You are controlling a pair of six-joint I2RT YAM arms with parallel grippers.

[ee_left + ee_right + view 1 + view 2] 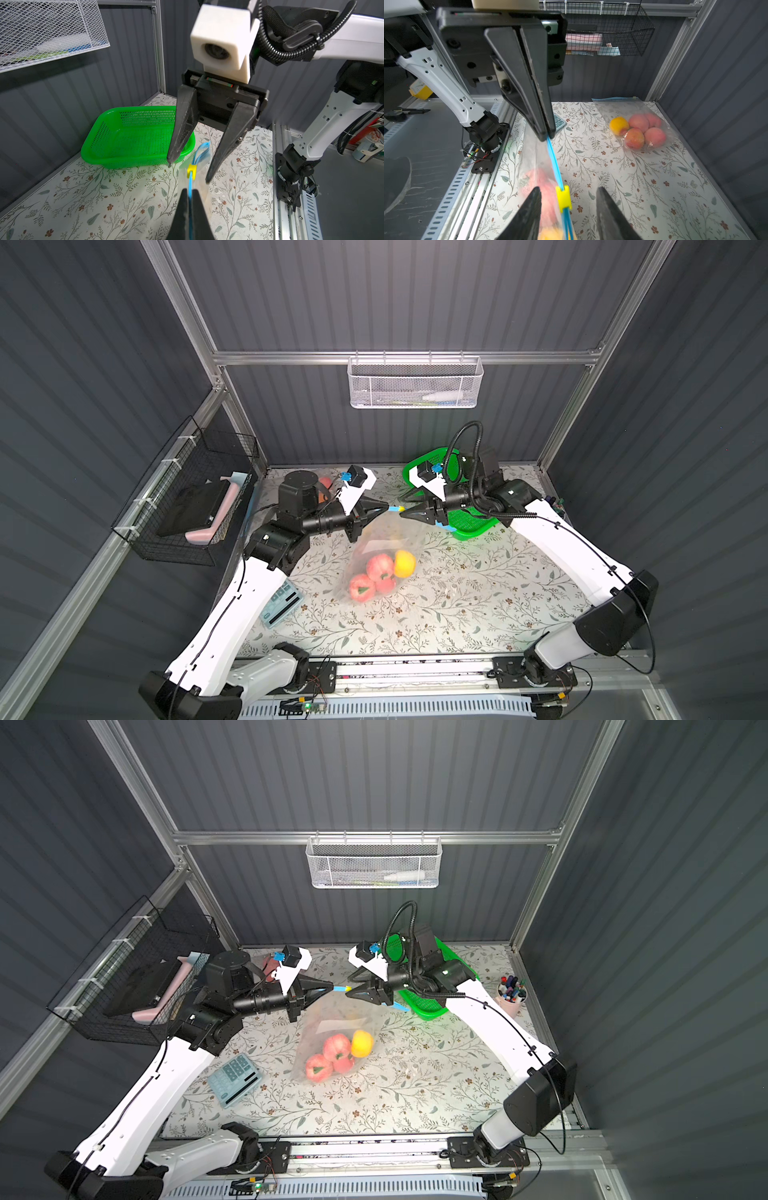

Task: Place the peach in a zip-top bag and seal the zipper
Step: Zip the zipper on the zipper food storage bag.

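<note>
Sealing: left gripper [545, 136] clamped on zipper [554, 162]; right gripper [188, 172] apart, astride slider [563, 199]; pinch slider squarely, draw it away from left, track taut.

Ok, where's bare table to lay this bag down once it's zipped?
Front strip of cloth, from the calculator across to the right arm, is the widest bare patch. Crowded: centre under the held bag; back right, green basket; back left, a second peach bag.
</note>
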